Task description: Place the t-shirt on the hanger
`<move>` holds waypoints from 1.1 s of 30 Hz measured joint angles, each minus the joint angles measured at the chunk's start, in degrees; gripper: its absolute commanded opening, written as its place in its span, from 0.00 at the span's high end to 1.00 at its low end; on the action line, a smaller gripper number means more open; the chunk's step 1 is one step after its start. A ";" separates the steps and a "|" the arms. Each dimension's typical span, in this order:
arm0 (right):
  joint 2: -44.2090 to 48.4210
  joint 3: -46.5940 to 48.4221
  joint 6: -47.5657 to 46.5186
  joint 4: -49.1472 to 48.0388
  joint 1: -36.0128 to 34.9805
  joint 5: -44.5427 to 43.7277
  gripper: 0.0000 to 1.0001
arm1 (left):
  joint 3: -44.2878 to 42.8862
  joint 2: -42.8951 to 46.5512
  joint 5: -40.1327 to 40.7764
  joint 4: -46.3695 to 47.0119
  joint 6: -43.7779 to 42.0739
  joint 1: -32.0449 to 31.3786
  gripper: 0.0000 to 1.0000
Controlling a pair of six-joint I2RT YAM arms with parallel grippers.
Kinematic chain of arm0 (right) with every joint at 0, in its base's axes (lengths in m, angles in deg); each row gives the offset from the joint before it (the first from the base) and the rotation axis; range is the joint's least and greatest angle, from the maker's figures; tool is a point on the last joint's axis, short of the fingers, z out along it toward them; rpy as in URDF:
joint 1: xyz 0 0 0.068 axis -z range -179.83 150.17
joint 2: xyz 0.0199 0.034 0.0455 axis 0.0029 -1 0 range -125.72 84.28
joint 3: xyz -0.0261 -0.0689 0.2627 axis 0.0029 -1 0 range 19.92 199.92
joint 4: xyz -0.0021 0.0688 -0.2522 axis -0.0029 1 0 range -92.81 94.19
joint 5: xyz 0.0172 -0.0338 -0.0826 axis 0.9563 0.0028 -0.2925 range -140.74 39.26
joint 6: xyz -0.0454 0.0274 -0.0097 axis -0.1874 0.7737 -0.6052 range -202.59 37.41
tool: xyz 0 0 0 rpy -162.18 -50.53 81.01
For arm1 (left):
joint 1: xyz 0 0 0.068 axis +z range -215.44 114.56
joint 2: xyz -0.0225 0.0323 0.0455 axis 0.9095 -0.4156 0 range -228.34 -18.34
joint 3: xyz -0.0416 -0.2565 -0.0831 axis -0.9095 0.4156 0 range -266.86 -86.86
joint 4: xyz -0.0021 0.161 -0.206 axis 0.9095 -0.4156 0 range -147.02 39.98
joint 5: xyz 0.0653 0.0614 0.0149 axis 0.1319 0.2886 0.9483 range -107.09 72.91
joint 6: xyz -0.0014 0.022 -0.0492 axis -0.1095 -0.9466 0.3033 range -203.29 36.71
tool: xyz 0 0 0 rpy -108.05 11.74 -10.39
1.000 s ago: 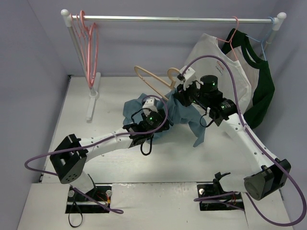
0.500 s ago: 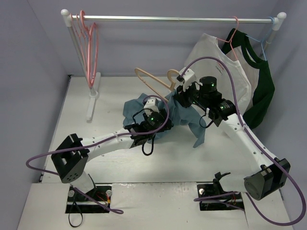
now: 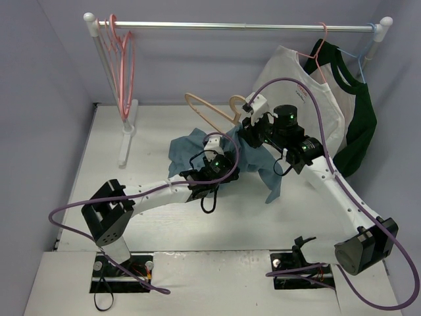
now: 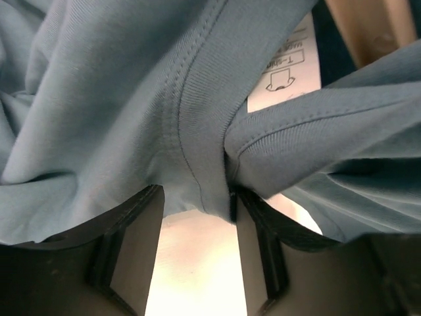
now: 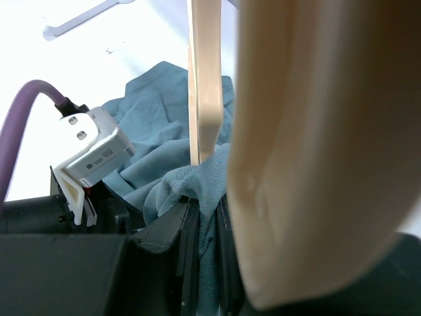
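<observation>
The teal-blue t-shirt [image 3: 192,149] is bunched at the table's middle, and one part hangs down by the right arm. The tan hanger [image 3: 205,109] pokes up out of it, hook to the right. My right gripper [image 3: 245,135] is shut on a fold of the t-shirt [image 5: 154,148]; the hanger [image 5: 302,131] looms blurred beside its jaws [image 5: 209,204]. My left gripper [image 3: 221,151] is just left of it. In the left wrist view its jaws [image 4: 194,199] stand wide apart, with the t-shirt's collar seam [image 4: 197,118] and white label [image 4: 283,66] at the fingertips.
A clothes rail [image 3: 230,26] runs along the back. Pink hangers [image 3: 122,59] hang at its left end above the rack foot [image 3: 126,141]. At its right end hang a white t-shirt [image 3: 289,79] and a dark green and white shirt [image 3: 358,125] on a light blue hanger [image 3: 365,58].
My left arm has swung to the right, bringing its gripper closer to the right gripper under the shirt's collar. The right arm and the hanger have barely moved.
</observation>
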 measured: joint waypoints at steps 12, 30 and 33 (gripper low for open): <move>0.70 -0.57 -0.24 0.02 0.00 -0.07 1.00 | -1.25 -0.59 0.61 -2.97 0.55 -0.13 1.00; 8.28 -4.68 -0.50 0.46 -0.02 2.23 1.00 | 1.57 15.06 -12.26 -14.14 -13.90 22.91 1.00; 9.20 -4.68 -0.83 1.09 -0.15 3.76 1.00 | -1.92 15.02 -17.42 -17.57 -17.81 27.04 1.00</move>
